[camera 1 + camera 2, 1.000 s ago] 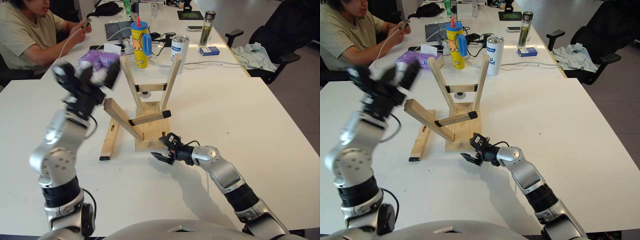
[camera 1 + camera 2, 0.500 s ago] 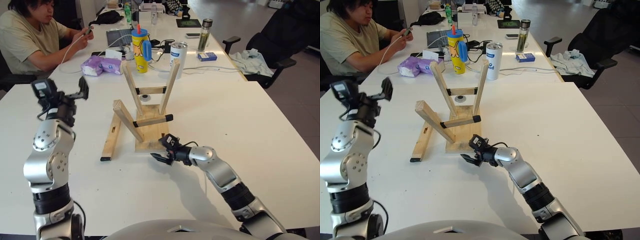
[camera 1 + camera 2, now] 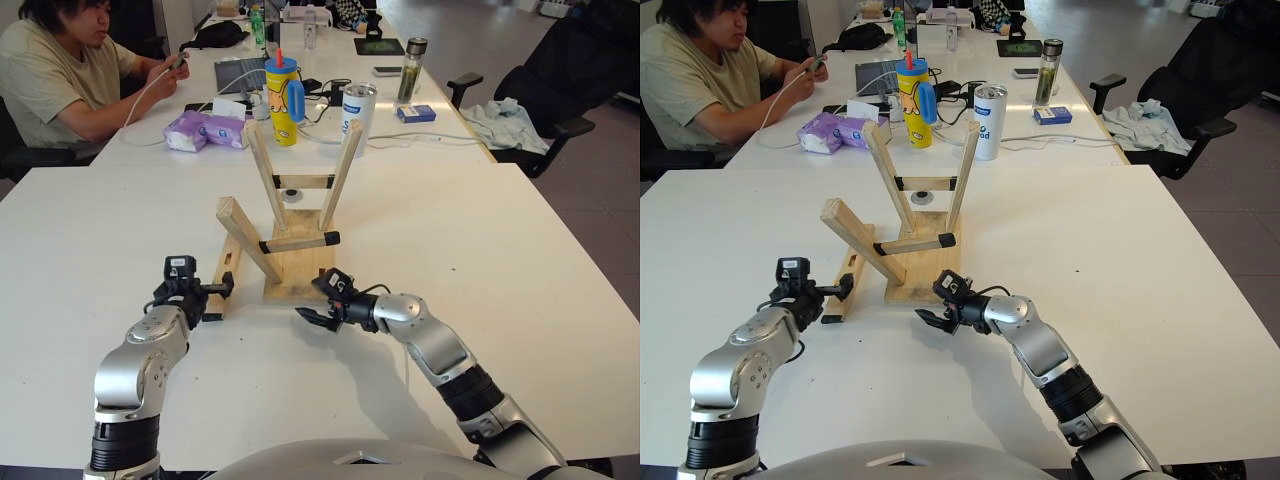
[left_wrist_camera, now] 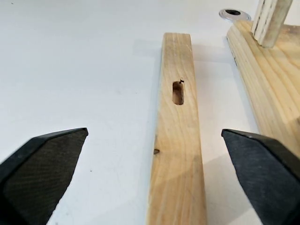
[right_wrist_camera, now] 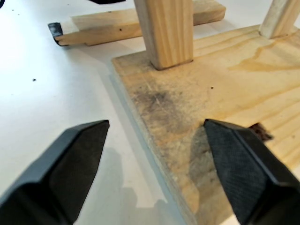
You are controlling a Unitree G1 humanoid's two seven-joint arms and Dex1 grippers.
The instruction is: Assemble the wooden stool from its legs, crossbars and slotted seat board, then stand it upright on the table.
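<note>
The seat board (image 3: 290,280) is laid flat on the surface (image 3: 500,250), a loose leg (image 3: 222,280) beside it. The left jaws are held wide at that leg's near end, the right jaws wide at the board's near edge.

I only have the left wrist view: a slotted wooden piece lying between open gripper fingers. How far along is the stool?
Observer: The seat board lies flat on the table, with three legs pointing up from it.
Operator: All straight?
Observer: No; the near leg leans toward the slotted piece.
Operator: And the right gripper?
Observer: Open at the board's near edge, holding nothing.
</note>
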